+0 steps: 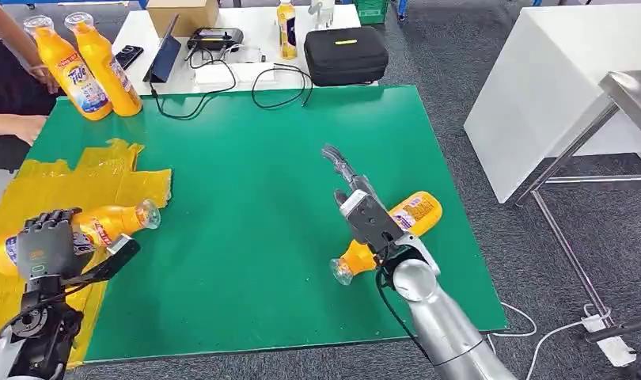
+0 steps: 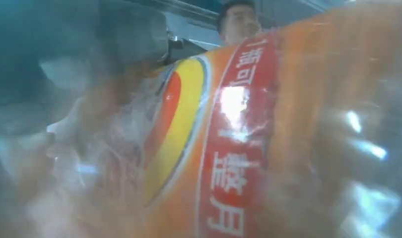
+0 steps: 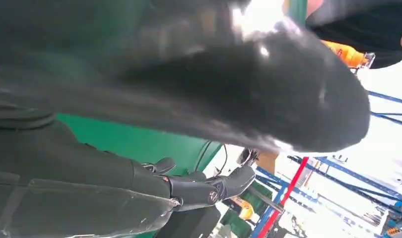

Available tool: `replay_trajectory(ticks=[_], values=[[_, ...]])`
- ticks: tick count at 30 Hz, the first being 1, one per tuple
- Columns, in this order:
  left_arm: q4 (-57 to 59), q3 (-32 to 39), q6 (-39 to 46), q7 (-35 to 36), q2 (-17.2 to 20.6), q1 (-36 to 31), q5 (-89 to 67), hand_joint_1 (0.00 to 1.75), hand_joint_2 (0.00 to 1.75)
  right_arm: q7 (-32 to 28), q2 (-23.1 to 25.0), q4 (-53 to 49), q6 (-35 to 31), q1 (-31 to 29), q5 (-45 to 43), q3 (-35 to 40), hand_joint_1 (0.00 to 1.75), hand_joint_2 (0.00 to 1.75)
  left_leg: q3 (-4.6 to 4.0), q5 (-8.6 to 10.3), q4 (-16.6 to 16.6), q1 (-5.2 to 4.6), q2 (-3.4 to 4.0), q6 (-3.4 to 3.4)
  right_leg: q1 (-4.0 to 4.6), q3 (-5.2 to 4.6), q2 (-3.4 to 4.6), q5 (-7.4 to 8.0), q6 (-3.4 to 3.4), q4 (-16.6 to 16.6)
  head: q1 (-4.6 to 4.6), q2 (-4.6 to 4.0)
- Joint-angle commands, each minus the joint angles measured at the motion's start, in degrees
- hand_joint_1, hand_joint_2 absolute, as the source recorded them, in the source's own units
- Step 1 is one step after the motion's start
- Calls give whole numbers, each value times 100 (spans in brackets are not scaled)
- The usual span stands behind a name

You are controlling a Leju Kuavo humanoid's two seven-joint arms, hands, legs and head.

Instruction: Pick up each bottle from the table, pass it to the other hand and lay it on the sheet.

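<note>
At the lower left of the head view the robot's left hand (image 1: 44, 244) is wrapped around an orange bottle (image 1: 104, 226), fingers curled over its label, holding it on its side above the yellow sheet (image 1: 104, 178), the clear cap end pointing toward the middle of the green mat (image 1: 246, 198). In the left wrist view that bottle (image 2: 229, 139) sits right against the lens, its red and yellow label blurred.

Right of centre, the right hand (image 1: 357, 202) hovers over a second orange bottle (image 1: 408, 215) that lies on its side on the mat, its neck toward the near edge. The fingers are stretched forward and spread, holding nothing; whether the palm touches the bottle I cannot tell. In the right wrist view the dark fingers (image 3: 209, 188) reach out straight over the green.

At the upper left, two more orange bottles (image 1: 88, 63) stand upright by a person's arm (image 1: 13, 43). A black case (image 1: 345, 54) rests on the white table (image 1: 238, 32) beyond.
</note>
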Motion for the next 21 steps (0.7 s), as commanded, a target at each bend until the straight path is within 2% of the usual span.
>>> replay_trajectory(ticks=[1, 2, 10, 13, 21], values=[[770, -706, -11, 533, 234, -364, -185, 0, 0, 14, -65, 287, 38, -168, -25, 209, 0, 0, 14, 0, -6, 7, -3, -10, 7, 19, -11, -2, -6, -8, -2, 0], [550, -1055, -11, 816, 300, -277, -185, 0, 0, 5, -85, 278, 34, -137, -21, 224, 0, 0, 10, 2, -6, 4, -7, -8, 3, 14, -14, -2, -5, -6, -2, 0], [550, -1055, -11, 816, 300, -277, -185, 0, 0, 5, -85, 278, 34, -137, -21, 224, 0, 0, 20, 1, -11, 10, -7, -13, 10, 27, -17, -2, -9, -15, 0, 0], [576, -1635, -11, 1408, 442, -213, -185, 0, 0, -59, -113, 200, 24, -55, -4, 266, 0, 0, 16, -1, -7, 9, 0, -10, 9, 20, -8, -1, -7, -10, 0, 0], [-254, -1185, -11, 1402, 363, 435, -156, 0, 0, -298, -476, -701, -204, 402, 318, 464, 0, 0, 14, -5, -8, 6, 6, -7, 5, 16, -2, -4, -4, -9, 0, 0]])
